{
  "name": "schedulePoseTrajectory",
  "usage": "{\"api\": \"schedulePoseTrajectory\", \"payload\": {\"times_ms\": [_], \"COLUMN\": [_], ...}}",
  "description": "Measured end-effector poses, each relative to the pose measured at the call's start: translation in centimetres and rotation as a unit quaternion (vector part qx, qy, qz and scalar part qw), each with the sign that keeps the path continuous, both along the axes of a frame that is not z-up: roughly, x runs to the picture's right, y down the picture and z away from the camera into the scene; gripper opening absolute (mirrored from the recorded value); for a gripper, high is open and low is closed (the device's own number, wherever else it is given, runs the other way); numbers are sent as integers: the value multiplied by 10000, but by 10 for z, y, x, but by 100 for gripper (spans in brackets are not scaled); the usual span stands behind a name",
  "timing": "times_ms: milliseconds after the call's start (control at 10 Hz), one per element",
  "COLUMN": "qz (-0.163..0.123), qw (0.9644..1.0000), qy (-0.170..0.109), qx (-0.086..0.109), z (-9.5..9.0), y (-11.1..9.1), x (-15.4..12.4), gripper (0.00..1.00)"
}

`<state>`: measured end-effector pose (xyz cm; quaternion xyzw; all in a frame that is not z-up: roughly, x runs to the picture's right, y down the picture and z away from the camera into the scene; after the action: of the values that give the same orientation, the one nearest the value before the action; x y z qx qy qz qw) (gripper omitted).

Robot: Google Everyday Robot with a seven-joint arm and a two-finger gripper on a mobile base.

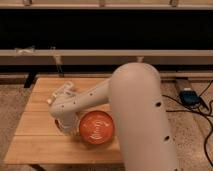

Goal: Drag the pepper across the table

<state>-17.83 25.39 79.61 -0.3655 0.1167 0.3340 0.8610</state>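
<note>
The light wooden table (40, 145) fills the lower left of the camera view. My white arm reaches in from the lower right, and its gripper (64, 125) points down at the table top just left of the round orange-red bowl (96, 129). The gripper hangs low over the wood, close to the bowl's left rim. The pepper is partly hidden: I see the slim dark red pepper held between the gripper's fingers.
A flat black device (189, 96) with cables lies on the floor to the right of the table. A long low ledge (100, 54) and a dark wall run behind the table. My bulky upper arm (142, 120) covers the table's right side.
</note>
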Motion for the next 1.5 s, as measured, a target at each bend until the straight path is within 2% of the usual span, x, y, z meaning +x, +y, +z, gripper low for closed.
{"api": "schedulePoseTrajectory", "payload": {"times_ms": [200, 400, 700, 900, 1000, 1100, 1200, 1400, 1500], "qz": [61, 184, 401, 444, 481, 501, 530, 544, 562], "qw": [10000, 9998, 9991, 9989, 9986, 9983, 9975, 9961, 9947], "qy": [-10, -47, -140, -163, -199, -232, -327, -496, -612], "qx": [-43, -110, -89, 39, 118, 185, 330, 487, 601], "z": [-3, -5, -7, -10, -14, -20, -35, -55, -72], "y": [9, 19, 26, 27, 26, 24, 19, 14, 9], "x": [26, 50, 77, 95, 99, 102, 107, 112, 116], "gripper": [14, 22, 52, 74, 79, 80, 80, 80, 80]}}
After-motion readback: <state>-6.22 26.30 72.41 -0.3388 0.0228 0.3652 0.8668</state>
